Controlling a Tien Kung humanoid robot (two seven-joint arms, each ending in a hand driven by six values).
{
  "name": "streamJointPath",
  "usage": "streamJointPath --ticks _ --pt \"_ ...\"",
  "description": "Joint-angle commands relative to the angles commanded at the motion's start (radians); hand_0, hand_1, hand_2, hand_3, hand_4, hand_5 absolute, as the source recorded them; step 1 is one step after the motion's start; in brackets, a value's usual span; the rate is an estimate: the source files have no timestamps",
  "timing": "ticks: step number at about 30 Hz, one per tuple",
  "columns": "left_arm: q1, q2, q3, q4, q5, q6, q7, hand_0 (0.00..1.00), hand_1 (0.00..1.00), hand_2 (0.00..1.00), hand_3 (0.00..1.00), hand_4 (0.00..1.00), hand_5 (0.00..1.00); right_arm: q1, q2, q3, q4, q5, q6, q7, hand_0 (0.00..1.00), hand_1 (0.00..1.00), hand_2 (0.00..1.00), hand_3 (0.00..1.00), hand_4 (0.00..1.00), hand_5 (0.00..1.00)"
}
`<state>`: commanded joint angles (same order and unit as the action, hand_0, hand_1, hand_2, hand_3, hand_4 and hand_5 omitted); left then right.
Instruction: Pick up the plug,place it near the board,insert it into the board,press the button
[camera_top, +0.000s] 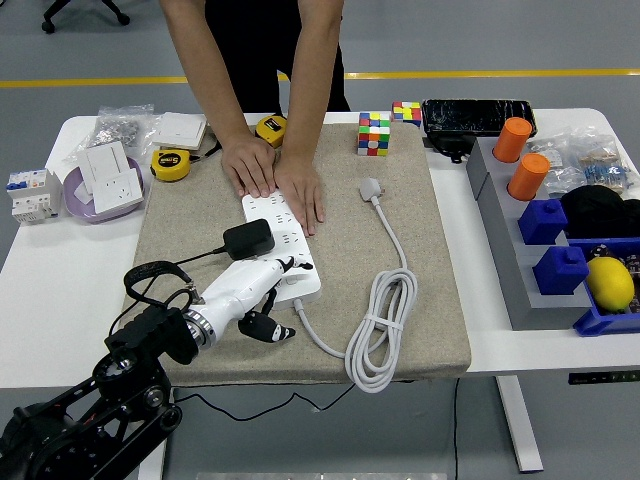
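Note:
A white power strip (292, 247) lies on the tan mat (420, 250). A black plug adapter (248, 240) sits on the strip's left side, its thin black cord trailing toward my arm. My left hand (268, 298), white with black fingertips, is down at the strip's near end with loosely bent fingers (267, 327) holding nothing. It is clear of the plug. A person at the far side presses both hands (272, 172) flat on the strip's far end. The strip's own white plug (371, 188) and coiled cable (381, 335) lie to the right.
Two colour cubes (375, 133) and a black case (478, 115) sit at the back. Tape measures (171, 163) and a purple bowl (72, 190) with a socket lie at the left. A grey organizer (500, 230) with orange cylinders and blue bins lines the right.

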<state>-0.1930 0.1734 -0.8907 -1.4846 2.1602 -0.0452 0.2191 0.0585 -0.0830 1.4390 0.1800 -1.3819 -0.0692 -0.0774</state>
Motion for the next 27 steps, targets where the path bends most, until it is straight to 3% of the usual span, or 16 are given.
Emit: streamJointPath --ticks 19,27 --pt "0.005 0.01 -0.012 0.021 0.037 -0.034 0.02 0.148 0.047 0.157 0.766 0.52 0.004 -0.003 -0.001 -0.002 0.0 0.0 0.0 0.0 0.788 0.694 0.706 0.748 0.998 0.982" --pt "-0.001 0.016 -0.014 0.021 0.054 -0.074 0.043 0.148 0.045 0.157 0.742 0.517 0.003 -0.003 -0.001 0.003 0.0 -0.001 0.0 0.0 0.788 0.695 0.706 0.748 0.998 0.982"
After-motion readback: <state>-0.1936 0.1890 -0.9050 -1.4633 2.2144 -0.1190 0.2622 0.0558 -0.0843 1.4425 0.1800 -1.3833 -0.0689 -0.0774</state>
